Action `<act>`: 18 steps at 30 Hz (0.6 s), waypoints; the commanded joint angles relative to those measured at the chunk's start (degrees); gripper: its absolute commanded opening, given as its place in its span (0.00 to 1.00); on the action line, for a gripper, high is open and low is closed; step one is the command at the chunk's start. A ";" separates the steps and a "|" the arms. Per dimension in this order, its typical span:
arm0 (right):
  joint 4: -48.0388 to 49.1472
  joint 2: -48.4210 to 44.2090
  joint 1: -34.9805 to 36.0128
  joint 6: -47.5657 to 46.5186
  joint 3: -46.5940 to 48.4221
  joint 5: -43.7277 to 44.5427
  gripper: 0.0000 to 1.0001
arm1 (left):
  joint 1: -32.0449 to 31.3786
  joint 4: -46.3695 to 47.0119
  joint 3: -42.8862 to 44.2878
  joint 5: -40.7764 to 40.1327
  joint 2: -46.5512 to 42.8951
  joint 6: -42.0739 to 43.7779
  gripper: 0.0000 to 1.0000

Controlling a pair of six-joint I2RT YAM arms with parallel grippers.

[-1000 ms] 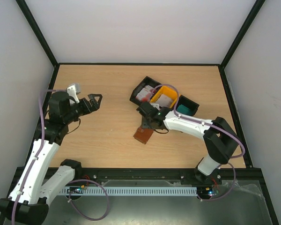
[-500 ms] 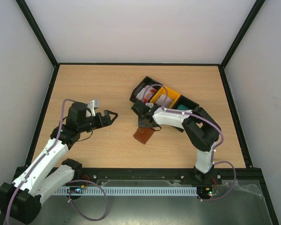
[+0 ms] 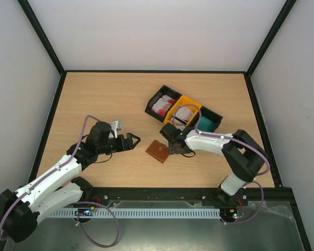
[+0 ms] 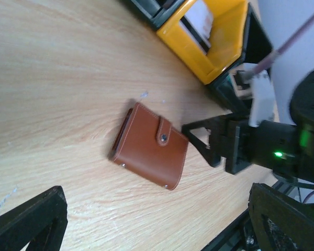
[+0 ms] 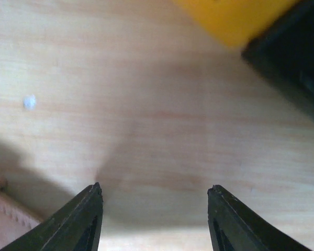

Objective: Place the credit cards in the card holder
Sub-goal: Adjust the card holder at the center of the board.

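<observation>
The card holder is a closed brown leather wallet lying flat on the table, its snap tab facing up. My left gripper is open just left of it, with the wallet ahead between its wide fingers. My right gripper is open close to the wallet's right side, with only bare table between its fingertips. It also shows in the left wrist view. The credit cards sit in the bin tray: red-and-white ones, white ones and teal ones.
The three-compartment black-and-yellow bin tray stands behind the wallet, slanting toward the back left. Its yellow wall and a black wall lie just beyond my right fingers. A black frame runs along the table's near edge.
My left arm has swung right and come up beside the card holder. My right gripper has shifted from the wallet's far side to its right side.
</observation>
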 commanded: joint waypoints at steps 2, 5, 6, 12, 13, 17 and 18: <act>0.43 -7.21 1.98 -1.25 -5.13 -9.95 0.54 | -2.39 1.14 -3.26 -2.35 0.30 -3.84 0.94; 4.84 -8.69 3.61 -1.74 -5.62 -15.95 0.54 | -3.21 1.44 -4.67 -2.97 0.62 -6.08 0.91; 6.66 -8.85 4.44 -1.44 -5.45 -17.13 0.54 | -3.41 1.48 -5.09 -3.04 0.79 -6.94 0.90; 4.12 -9.80 6.24 1.78 -2.95 -9.23 0.54 | -4.95 2.82 -7.25 -4.31 1.20 -12.01 0.86; 3.05 -10.41 6.20 3.07 -2.52 -6.08 0.54 | -5.14 3.23 -7.57 -4.55 1.21 -12.81 0.85; 3.01 -9.20 6.50 5.56 0.13 -5.58 0.54 | -5.72 5.76 -9.01 -4.89 2.15 -15.64 0.80; 3.53 -8.57 7.10 5.67 0.96 -6.04 0.53 | -5.99 6.23 -9.11 -4.83 2.72 -15.86 0.78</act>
